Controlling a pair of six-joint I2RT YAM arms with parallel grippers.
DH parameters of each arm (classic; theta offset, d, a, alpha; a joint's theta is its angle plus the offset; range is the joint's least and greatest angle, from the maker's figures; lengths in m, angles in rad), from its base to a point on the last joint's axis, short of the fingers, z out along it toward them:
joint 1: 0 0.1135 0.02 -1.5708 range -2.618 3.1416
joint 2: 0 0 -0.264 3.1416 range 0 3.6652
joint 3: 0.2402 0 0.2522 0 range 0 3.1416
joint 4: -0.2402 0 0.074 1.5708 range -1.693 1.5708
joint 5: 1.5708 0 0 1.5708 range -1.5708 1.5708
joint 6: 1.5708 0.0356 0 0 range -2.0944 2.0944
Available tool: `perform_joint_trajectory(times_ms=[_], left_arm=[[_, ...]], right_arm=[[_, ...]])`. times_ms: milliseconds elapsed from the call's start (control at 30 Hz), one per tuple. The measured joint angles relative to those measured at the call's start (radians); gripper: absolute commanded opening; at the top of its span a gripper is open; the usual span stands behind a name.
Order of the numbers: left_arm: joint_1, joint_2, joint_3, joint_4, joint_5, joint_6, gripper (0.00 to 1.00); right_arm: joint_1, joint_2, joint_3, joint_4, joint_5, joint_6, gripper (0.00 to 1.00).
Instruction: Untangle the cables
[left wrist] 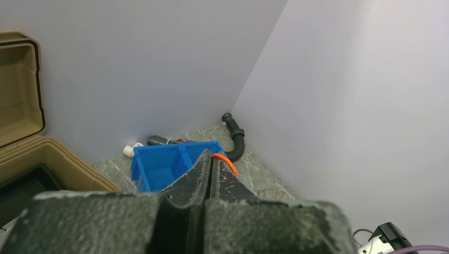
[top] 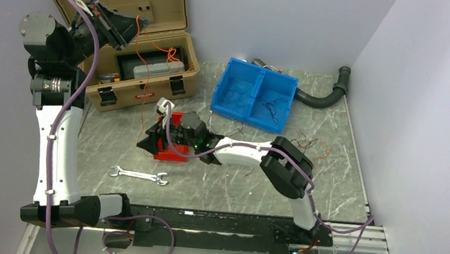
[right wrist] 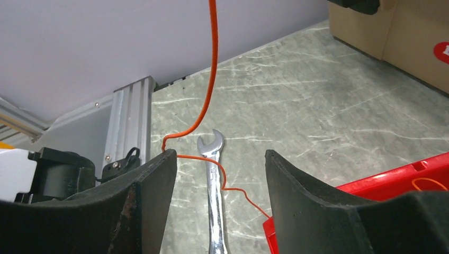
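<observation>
Stretching the orange cable (right wrist: 212, 69) from high above the open tan case (top: 145, 85) down toward the red tray (right wrist: 402, 177); pinching it up top in the pressed-together left gripper (left wrist: 210, 157); holding the right gripper (right wrist: 219, 159) spread around it, above a wrench (right wrist: 214, 222).

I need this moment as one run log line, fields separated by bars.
left claw: shut on orange wire, raised | right claw: open, at red bin | wire: runs from left claw down to table
</observation>
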Motion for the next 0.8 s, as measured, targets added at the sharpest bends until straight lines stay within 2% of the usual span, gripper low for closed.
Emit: perform_joint_trajectory(times_ms=[267, 533, 800], left_arm=[[0.003, 0.008, 0.0, 0.001, 0.005, -0.001, 0.0], [0.003, 0.013, 0.005, 0.002, 0.008, -0.002, 0.0], [0.004, 0.013, 0.005, 0.002, 0.008, -0.008, 0.0]], right_arm=[[0.009, -0.007, -0.073, 0.015, 0.001, -0.028, 0.64], [-0.043, -0.111, -0.298, 0.066, -0.006, -0.013, 0.67], [-0.061, -0.115, -0.261, 0.083, -0.027, -0.01, 0.68]])
